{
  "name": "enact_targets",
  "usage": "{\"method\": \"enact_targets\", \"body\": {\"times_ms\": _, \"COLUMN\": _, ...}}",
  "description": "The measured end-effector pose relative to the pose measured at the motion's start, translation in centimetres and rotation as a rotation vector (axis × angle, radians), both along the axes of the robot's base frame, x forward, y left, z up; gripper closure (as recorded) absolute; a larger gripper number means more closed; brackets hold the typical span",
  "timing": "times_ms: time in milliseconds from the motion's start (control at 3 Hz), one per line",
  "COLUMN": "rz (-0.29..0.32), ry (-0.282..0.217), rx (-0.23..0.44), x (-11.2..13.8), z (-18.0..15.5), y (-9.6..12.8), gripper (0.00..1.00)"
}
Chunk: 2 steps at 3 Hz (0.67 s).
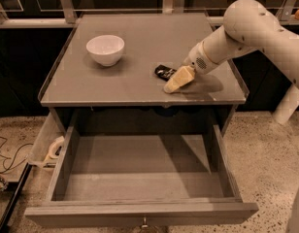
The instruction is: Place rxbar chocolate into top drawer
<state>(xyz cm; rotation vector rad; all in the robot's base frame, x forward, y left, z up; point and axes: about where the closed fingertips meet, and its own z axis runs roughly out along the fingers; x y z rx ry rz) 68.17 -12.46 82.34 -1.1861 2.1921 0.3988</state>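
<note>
Barely begun: nearest, top drawer (140, 212) pulled wide open; beyond it, rxbar chocolate (164, 72) lying on the surface (140, 42), touching or just beside the low pincer (177, 80), grip impossible to tell, lifting and dropping in yet to do.

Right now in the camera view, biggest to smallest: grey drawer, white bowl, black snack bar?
Open grey wooden top drawer
Round white bowl
Small black rxbar chocolate, the gripper right beside it
</note>
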Motion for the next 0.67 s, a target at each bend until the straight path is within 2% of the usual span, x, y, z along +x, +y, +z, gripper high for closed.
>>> {"method": "enact_targets", "body": {"times_ms": 667, "rz": 0.000, "ry": 0.000, "rx": 0.000, "x": 0.00, "z": -0.01, "y": 0.01, "gripper": 0.66}}
